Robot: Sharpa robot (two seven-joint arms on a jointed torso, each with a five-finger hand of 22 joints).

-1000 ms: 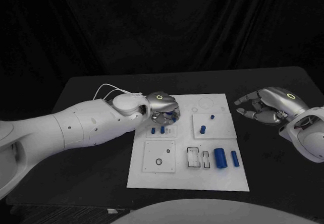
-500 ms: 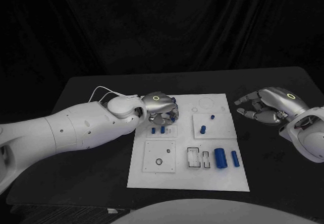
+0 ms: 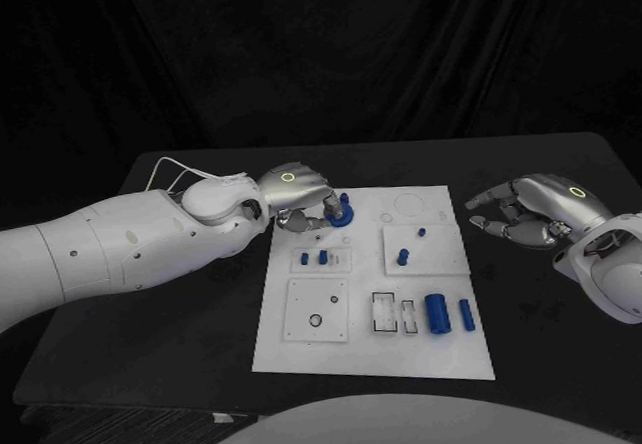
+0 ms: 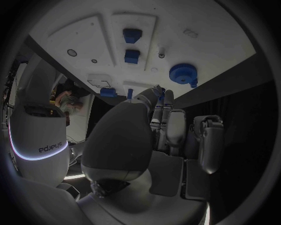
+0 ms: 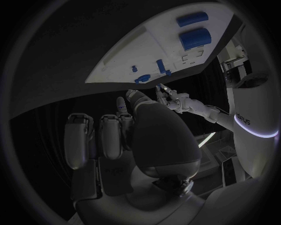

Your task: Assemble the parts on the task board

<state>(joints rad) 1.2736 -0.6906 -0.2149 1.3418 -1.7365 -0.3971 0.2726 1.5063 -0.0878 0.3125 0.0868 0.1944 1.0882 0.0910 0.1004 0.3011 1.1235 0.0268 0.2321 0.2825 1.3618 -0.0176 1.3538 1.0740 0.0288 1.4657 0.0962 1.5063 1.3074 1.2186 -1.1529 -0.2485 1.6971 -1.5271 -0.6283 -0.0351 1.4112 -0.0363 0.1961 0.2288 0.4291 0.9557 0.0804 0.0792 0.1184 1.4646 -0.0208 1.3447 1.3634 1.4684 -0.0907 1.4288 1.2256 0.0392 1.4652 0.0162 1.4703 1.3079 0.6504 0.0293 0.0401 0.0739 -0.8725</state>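
Note:
The white task board [image 3: 317, 354] lies mid-table. A blue gear-shaped part [image 3: 340, 216] sits near its far left corner, also seen in the left wrist view [image 4: 183, 73]. My left hand [image 3: 296, 195] hovers just left of that part, fingertips [image 4: 159, 93] close to it but apart from it, holding nothing. Two small blue parts [image 3: 315, 256] stand in front of it, and a blue peg [image 3: 404, 257] stands in the middle panel. A thick blue cylinder [image 3: 437, 313] and a thinner one [image 3: 466, 315] lie at the near right. My right hand [image 3: 530, 209] hangs off the board's right edge, fingers loosely spread, empty.
The near-left panel [image 3: 316, 310] of the board has small holes, and white slotted blocks [image 3: 394, 312] sit beside the cylinders. Black table [image 3: 556, 300] surrounds the board on all sides. In the right wrist view the board [image 5: 146, 51] lies beyond my fingers.
My left hand has drawn back and to the left from over the board, uncovering the blue gear-shaped part at the far left corner. The right hand has not moved.

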